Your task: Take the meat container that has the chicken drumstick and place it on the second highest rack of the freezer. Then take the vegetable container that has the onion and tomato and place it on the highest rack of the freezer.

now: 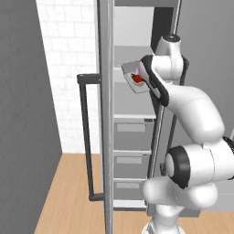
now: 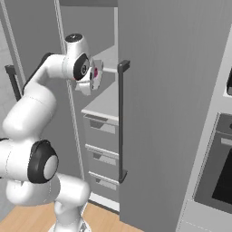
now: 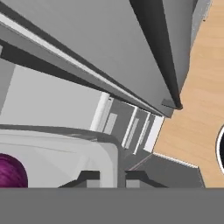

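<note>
Fingers (image 3: 109,178) closed on the rim of the pale tray (image 3: 57,157), close together with the rim corner between them; the purple onion (image 3: 11,174) sits in the tray, and the red tomato (image 1: 137,78) shows in it from the left base view. Tray is held tilted, up at the open freezer (image 1: 132,105) front, level with an upper shelf (image 1: 133,51), in the narrow gap between the left door edge (image 1: 106,114) and the right door (image 2: 158,113) with its dark bar handle (image 2: 121,122). Below are grey drawers (image 1: 130,132), then wood floor (image 1: 68,192), white tiled wall (image 1: 68,68) left, oven (image 2: 217,172) far right.
</note>
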Robot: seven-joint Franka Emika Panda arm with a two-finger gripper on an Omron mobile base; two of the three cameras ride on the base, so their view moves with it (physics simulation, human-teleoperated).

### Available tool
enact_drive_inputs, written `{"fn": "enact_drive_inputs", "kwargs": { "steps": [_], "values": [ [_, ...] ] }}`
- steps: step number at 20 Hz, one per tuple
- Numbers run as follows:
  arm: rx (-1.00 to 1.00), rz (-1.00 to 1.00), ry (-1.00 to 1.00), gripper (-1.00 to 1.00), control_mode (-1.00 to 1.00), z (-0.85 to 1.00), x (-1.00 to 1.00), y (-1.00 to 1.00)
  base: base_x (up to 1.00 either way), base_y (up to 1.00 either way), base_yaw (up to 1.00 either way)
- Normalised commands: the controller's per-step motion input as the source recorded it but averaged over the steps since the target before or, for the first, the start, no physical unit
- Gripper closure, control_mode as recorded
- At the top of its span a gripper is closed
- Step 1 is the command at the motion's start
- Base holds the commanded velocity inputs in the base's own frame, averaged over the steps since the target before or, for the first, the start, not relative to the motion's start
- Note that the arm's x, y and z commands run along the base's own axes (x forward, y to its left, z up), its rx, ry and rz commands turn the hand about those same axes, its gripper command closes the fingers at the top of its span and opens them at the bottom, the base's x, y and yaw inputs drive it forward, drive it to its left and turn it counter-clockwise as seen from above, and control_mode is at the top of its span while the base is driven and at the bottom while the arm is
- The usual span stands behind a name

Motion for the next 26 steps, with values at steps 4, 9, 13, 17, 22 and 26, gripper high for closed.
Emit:
{"fn": "enact_drive_inputs", "kwargs": {
  "steps": [4,9,13,17,22,26],
  "values": [
    [0.37,-0.11,0.03,1.00,-1.00,0.16,0.46,-0.11,0.00,0.00,0.00],
    [-0.01,-0.01,-0.04,1.00,-1.00,-0.02,0.20,0.00,0.00,0.00,0.00],
    [-0.27,-0.08,-0.20,1.00,-1.00,0.02,0.63,0.00,0.00,0.00,0.00],
    [-0.17,-0.12,-0.13,1.00,-1.00,0.00,0.61,0.00,0.00,0.00,0.00],
    [0.01,0.00,-0.02,1.00,-1.00,0.04,0.54,0.00,0.00,0.00,0.00],
    [0.00,0.00,0.00,1.00,-1.00,0.27,0.49,-0.03,0.00,0.00,0.00]
  ]
}}
